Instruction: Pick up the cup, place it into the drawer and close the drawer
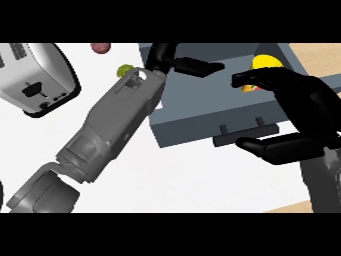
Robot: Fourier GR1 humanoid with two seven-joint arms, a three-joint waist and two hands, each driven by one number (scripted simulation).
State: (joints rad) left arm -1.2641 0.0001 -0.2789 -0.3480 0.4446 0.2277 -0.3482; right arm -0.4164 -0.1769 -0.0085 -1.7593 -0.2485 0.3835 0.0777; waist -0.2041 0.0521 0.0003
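Cup (266, 62) in open drawer (202, 125), toaster (31, 77) well left

Cup (265, 63) mostly hidden behind right robot hand (306, 110); toaster (29, 75) cut by left edge; left robot hand (180, 62) partly cut at top; small bench items indistinct.
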